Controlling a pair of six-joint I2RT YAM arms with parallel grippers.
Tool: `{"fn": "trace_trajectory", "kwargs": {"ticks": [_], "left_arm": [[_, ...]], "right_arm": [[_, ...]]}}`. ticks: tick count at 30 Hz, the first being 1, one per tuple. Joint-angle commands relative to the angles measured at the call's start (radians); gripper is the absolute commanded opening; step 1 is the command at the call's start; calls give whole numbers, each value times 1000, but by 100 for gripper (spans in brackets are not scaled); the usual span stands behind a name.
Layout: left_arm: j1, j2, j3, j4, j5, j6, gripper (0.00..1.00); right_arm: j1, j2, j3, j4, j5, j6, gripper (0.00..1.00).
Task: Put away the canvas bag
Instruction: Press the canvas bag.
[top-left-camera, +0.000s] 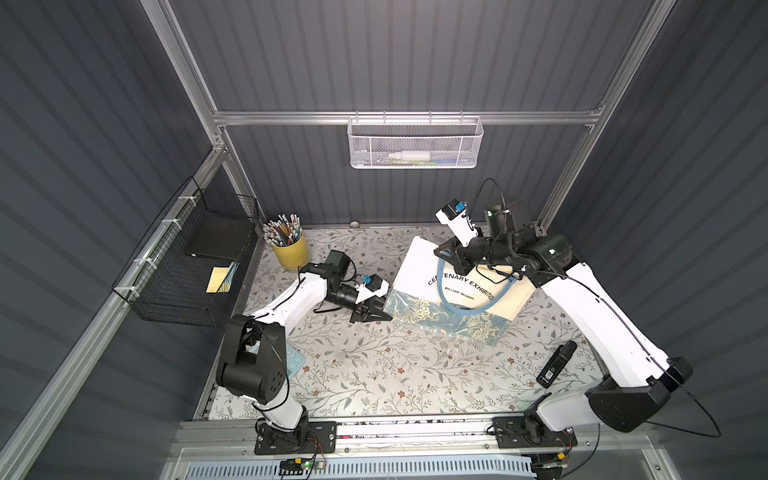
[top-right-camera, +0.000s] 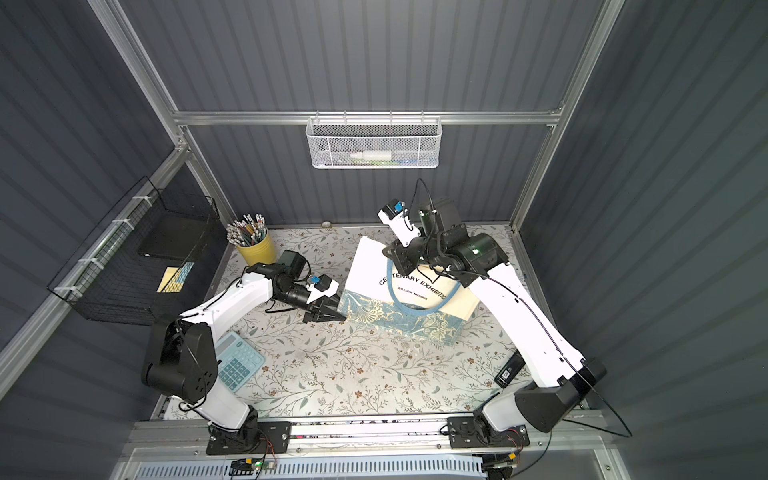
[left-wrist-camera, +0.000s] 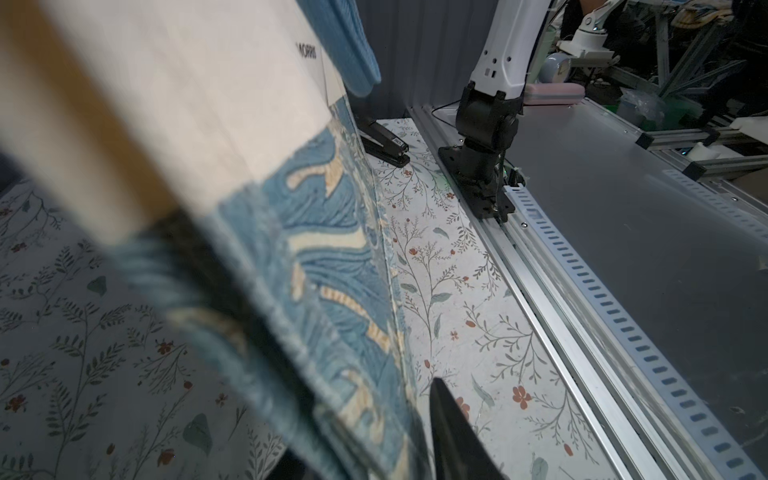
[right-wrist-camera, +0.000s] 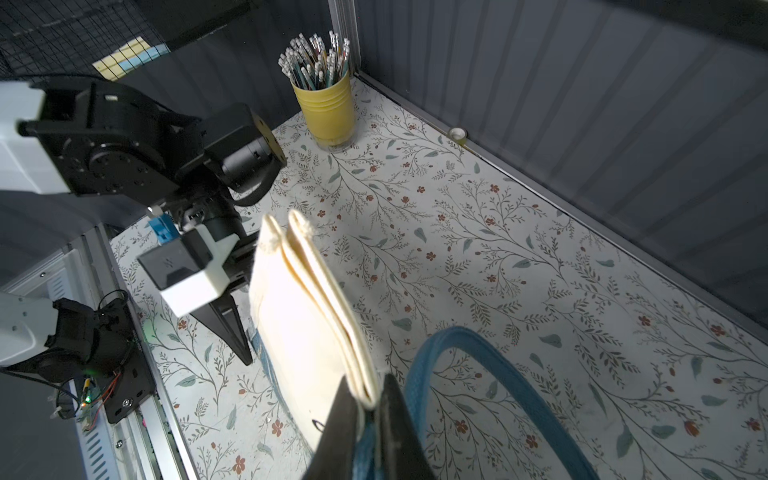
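Note:
The cream canvas bag (top-left-camera: 457, 286) (top-right-camera: 411, 286) stands tilted over the right half of the table, black print and blue-and-gold band facing up in both top views. My right gripper (top-left-camera: 446, 254) (right-wrist-camera: 370, 395) is shut on its top rim, pinching the folded cream edge (right-wrist-camera: 299, 316) and a strip of blue handle. One blue rope handle (right-wrist-camera: 498, 365) loops free beside it. My left gripper (top-left-camera: 379, 312) (top-right-camera: 332, 313) is at the bag's lower left corner. Its jaws stand apart with the floral band (left-wrist-camera: 316, 257) between them. One black finger (left-wrist-camera: 451, 432) shows; the other is hidden behind the fabric.
A yellow cup of pencils (top-left-camera: 291, 249) stands at the back left. A black wire basket (top-left-camera: 195, 266) hangs on the left wall, a white mesh basket (top-left-camera: 415, 143) on the back rail. A black stapler (top-left-camera: 557, 365) lies near my right arm, a teal calculator (top-right-camera: 237, 361) by my left base.

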Motion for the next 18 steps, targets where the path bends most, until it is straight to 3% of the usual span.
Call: {"fn": "trace_trajectory", "kwargs": {"ticks": [1, 4, 6, 10, 12, 13, 18], "left_arm": [[-22, -58, -58, 200, -142, -232, 36], [-35, -86, -96, 349, -181, -352, 38], [-43, -89, -103, 405, -199, -402, 33], [-52, -74, -84, 424, -186, -424, 30], [-53, -71, -73, 415, -162, -413, 6], [-53, -68, -66, 403, -140, -402, 0], [-53, -61, -40, 322, -66, -319, 0]], "right_arm": [[-15, -28, 66, 162, -73, 54, 0], [-14, -32, 55, 165, -108, 68, 0], [-13, -36, 47, 163, -121, 69, 0], [-13, -39, 30, 140, -137, 61, 0], [-14, -43, 13, 135, -146, 58, 0], [-14, -47, 2, 136, -149, 58, 0], [-13, -65, -35, 144, -141, 53, 0]]}}
